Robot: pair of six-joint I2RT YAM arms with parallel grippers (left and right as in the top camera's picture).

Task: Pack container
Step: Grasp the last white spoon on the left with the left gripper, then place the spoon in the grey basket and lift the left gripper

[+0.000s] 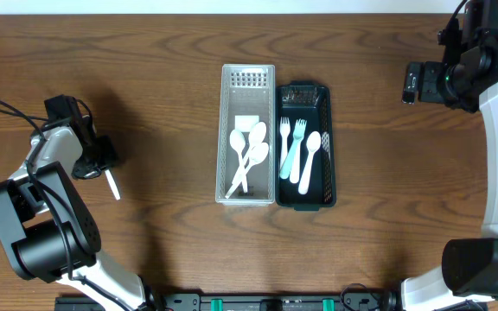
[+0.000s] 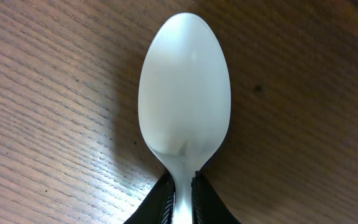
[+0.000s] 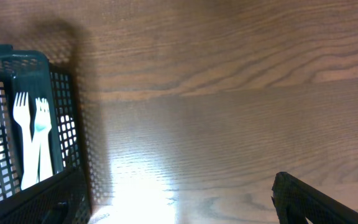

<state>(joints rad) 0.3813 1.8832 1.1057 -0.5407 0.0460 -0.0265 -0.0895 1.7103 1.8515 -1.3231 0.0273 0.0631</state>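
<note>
My left gripper (image 1: 102,161) is shut on the handle of a white plastic spoon (image 1: 111,185) at the table's left side. In the left wrist view the spoon's bowl (image 2: 184,87) faces up just above the wood, with the jaws (image 2: 183,200) pinching its neck. A clear tray (image 1: 228,104) in the middle holds three white spoons (image 1: 249,151). Beside it, a dark green basket (image 1: 304,90) holds white and light-blue forks (image 1: 292,142) and a white spoon (image 1: 309,160). My right gripper (image 1: 411,83) is open and empty at the far right, away from both containers.
The right wrist view shows the green basket's mesh wall (image 3: 61,112) at the left, with forks (image 3: 33,137) inside, and bare wood to its right. One right finger (image 3: 312,199) shows at the bottom right. Both arm bases stand at the table's near edge.
</note>
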